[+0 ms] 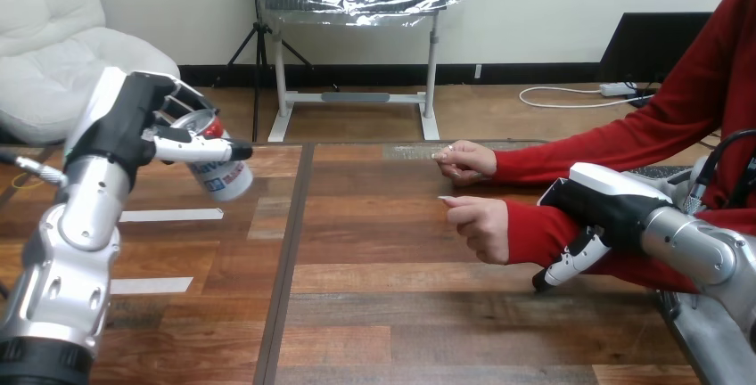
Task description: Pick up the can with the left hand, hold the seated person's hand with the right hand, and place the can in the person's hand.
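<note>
My left hand (pixel 134 122) is raised above the table's left part and shut on a red, white and silver can (pixel 218 167), which tilts with its top to the left. My right hand (pixel 597 202) lies over the person's red-sleeved forearm (pixel 535 229) at the right, just behind the wrist. Its thumb (pixel 571 262) curls down the near side of the sleeve. The person's nearer hand (pixel 481 225) rests on the table, loosely closed. The person's farther hand (pixel 465 160) rests behind it. The can is well left of both of the person's hands.
Two white tape strips (pixel 169 215) (pixel 152 285) lie on the left part of the wooden table (pixel 401 314). A dark seam (pixel 290 260) runs from front to back between the table's two halves.
</note>
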Motion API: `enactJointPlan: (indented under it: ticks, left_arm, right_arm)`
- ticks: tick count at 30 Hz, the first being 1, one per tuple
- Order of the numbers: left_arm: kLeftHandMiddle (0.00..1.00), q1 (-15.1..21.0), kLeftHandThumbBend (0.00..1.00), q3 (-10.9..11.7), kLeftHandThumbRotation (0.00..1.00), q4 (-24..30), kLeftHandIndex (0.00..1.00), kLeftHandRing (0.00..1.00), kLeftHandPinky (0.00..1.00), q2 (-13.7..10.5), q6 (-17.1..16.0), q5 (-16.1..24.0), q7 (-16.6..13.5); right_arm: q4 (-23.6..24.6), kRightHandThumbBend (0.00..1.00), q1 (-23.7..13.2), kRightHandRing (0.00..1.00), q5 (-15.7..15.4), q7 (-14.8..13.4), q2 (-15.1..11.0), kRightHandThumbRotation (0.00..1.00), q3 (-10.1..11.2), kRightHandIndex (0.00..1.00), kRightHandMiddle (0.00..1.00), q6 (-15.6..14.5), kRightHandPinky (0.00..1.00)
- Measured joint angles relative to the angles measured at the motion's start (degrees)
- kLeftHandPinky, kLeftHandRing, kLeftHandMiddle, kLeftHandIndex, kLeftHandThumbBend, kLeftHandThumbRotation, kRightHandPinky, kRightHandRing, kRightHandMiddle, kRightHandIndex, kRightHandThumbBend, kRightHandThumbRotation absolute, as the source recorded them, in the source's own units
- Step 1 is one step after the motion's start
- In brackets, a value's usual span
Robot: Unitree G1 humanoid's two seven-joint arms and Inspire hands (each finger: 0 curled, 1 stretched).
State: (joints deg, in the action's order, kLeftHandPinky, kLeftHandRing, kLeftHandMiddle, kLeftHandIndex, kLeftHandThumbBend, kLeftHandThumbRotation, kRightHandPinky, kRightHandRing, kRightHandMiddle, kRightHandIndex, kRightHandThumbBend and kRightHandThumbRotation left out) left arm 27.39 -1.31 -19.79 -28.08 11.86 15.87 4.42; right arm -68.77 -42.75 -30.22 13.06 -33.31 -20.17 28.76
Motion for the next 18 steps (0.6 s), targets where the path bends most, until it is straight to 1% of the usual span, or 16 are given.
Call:
enactJointPlan:
  ticks: [11, 18]
  left_arm:
    - [0.41, 1.2, 0.8, -0.5, 0.0, -0.3, 0.43, 0.37, 0.31, 0.3, -0.1, 0.2, 0.9]
    - [0.41, 2.4, 0.79, -0.5, 0.0, -1.4, 0.44, 0.36, 0.3, 0.8, -0.2, 0.2, 1.7]
  right_arm:
    - [0.0, 0.75, -0.1, 0.27, 0.1, 0.0, 0.2, 0.08, 0.0, 0.33, 0.32, 0.0, 0.24]
    - [0.0, 0.76, -0.1, 0.28, 0.0, 0.0, 0.4, 0.09, 0.0, 0.32, 0.32, 0.0, 0.25]
